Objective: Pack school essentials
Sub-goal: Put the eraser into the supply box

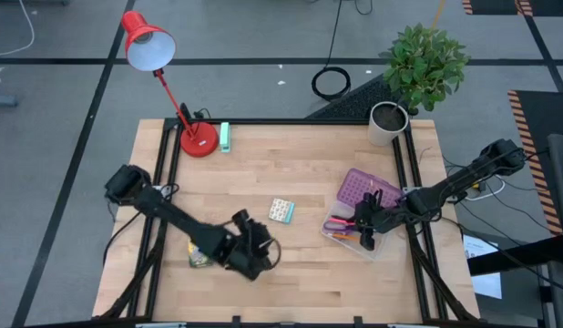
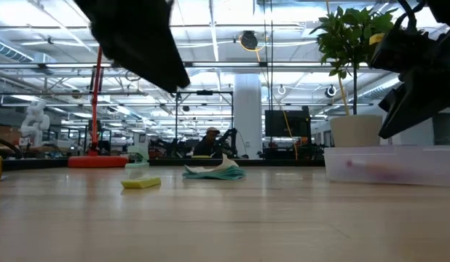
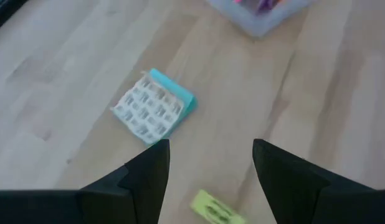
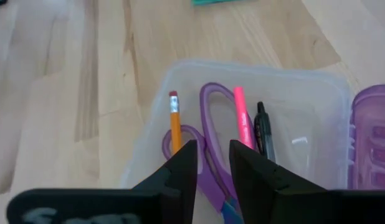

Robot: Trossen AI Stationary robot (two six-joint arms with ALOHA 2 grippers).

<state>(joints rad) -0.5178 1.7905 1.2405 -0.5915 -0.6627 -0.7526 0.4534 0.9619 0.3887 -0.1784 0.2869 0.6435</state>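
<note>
My left gripper (image 3: pixel 211 146) hangs open above the table's near middle (image 1: pixel 261 248), with nothing between its fingers. Just ahead of it lie a tiny yellow piece (image 3: pixel 214 208) and the pale patterned square pack (image 3: pixel 155 107), flat on the wood (image 1: pixel 281 211). The yellow-green crayon box (image 1: pixel 199 256) lies beside the left arm. My right gripper (image 4: pixel 213 146) hovers over a clear box (image 1: pixel 354 239) at the right, its fingers a narrow gap apart. In the box lie an orange pencil (image 4: pixel 175 124), purple scissors (image 4: pixel 212 124), a pink marker (image 4: pixel 242 121) and a black pen (image 4: pixel 263 130).
A purple lid (image 1: pixel 365 189) lies against the clear box's far side. A red desk lamp (image 1: pixel 198 138) and a small mint-green block (image 1: pixel 225 137) stand at the far left, a potted plant (image 1: pixel 418 73) at the far right corner. The patterned square pack lies between the arms.
</note>
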